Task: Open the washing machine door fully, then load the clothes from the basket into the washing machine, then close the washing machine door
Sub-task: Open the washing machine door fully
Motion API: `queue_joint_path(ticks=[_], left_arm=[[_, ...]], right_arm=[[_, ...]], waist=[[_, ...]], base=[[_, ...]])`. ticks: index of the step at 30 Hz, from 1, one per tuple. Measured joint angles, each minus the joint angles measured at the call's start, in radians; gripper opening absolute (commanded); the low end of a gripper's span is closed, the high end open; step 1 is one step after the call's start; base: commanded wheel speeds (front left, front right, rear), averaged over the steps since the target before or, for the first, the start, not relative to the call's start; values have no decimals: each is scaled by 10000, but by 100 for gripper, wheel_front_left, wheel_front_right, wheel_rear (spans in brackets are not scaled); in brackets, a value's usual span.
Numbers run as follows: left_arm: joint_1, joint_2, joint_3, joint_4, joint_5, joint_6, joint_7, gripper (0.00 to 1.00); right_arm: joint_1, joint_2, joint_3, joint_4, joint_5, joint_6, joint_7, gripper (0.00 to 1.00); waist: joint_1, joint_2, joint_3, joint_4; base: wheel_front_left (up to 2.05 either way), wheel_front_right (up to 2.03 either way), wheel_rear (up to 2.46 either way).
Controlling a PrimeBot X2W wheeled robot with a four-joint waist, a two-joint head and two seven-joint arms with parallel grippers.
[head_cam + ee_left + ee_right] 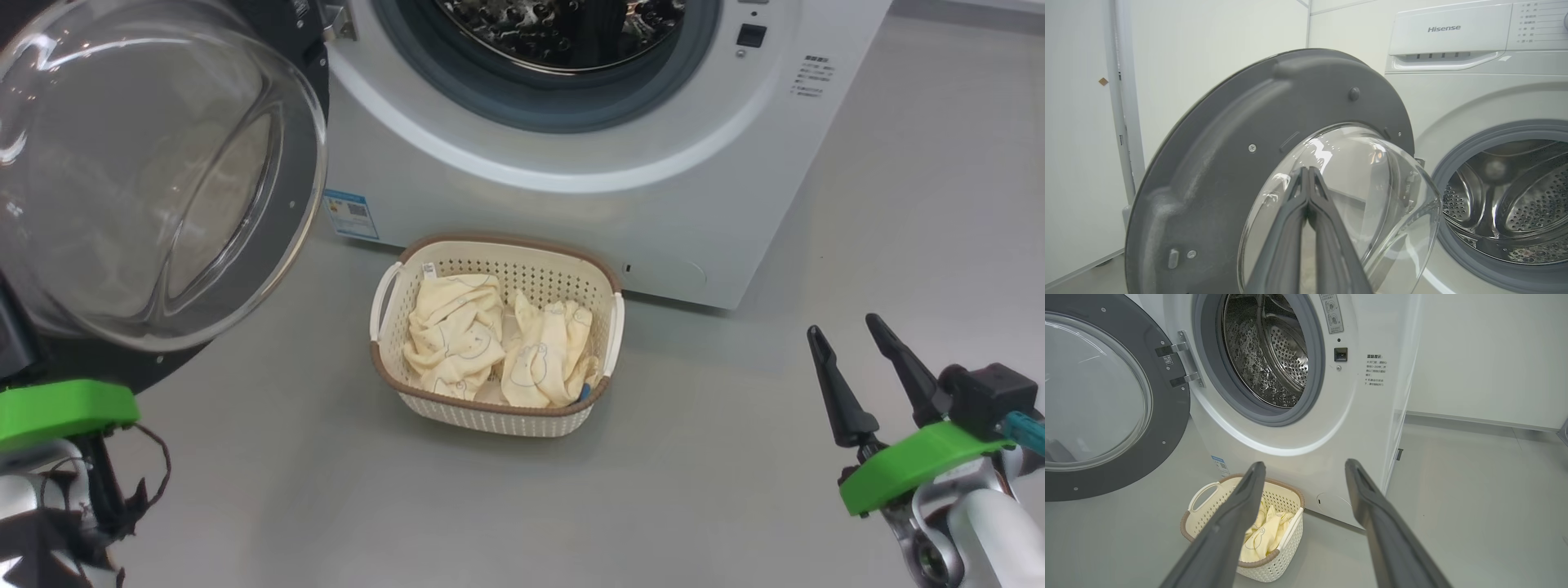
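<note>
The right gripper (843,327), fingers spread and empty, hangs low, off to the right of the basket (498,242). The clothes (490,343) lie in it, forward and to the gripper's left, before the washing machine (571,212). This looks the nearer arm; the left gripper (1308,172), fingers pressed together on nothing, faces the open door (163,163).

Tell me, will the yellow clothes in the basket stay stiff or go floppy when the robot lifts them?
Probably floppy: the clothes lie crumpled in soft folds, so they'd likely droop. They look thin, so probably light. One piece may drag another along, since they're heaped together in the basket.
</note>
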Motion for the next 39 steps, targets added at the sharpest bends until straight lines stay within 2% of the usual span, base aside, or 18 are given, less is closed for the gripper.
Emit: queue_joint_path(ticks=[7,14,15,16,18,20,21,22,23,33,39], left_arm=[[739,-38,-443,-1515,163,-79,600,0],[1874,-42,-656,-2232,167,-150,957,0],[2049,-54,-719,-2301,165,-171,1024,3],[2210,-59,-800,-2326,167,-182,1081,12],[2507,-86,-932,-2370,165,-259,1127,36],[2758,-115,-1039,-2416,167,-284,1204,50],[2869,-138,-1068,-2414,165,-293,1216,80],[2958,-171,-1124,-2414,157,-326,1218,92],[3049,-190,-1175,-2414,157,-330,1231,100],[3947,-401,-1463,-2052,-8,-420,1289,100],[4135,-397,-1476,-1588,79,-313,1233,100]], right_arm=[[306,198,23,-15,-2,0,-61,100],[386,366,125,-403,-33,0,-63,100],[394,378,134,-443,-35,0,-65,100],[409,382,146,-487,-44,0,-65,100],[497,384,148,-577,-46,0,-69,100],[640,387,153,-654,-48,0,-71,100],[694,387,159,-683,-48,0,-71,100],[743,387,153,-711,-46,0,-71,100],[770,387,157,-742,-46,0,-71,100],[809,387,161,-943,-48,0,-73,100],[1026,395,33,-988,-134,0,-73,100]], waist=[[0,0,-332,-719],[0,0,-492,-1590],[0,0,-516,-1706],[0,0,-540,-1817],[0,0,-597,-2021],[0,0,-650,-2203],[0,0,-677,-2283],[0,0,-703,-2356],[0,0,-722,-2420],[0,0,-807,-2732],[0,0,-901,-2707]], base=[[0,0,0],[0,0,0],[0,0,0],[0,0,0],[0,0,0],[0,0,0],[0,0,0],[0,0,0],[0,0,0],[0,0,0],[0,0,0]])
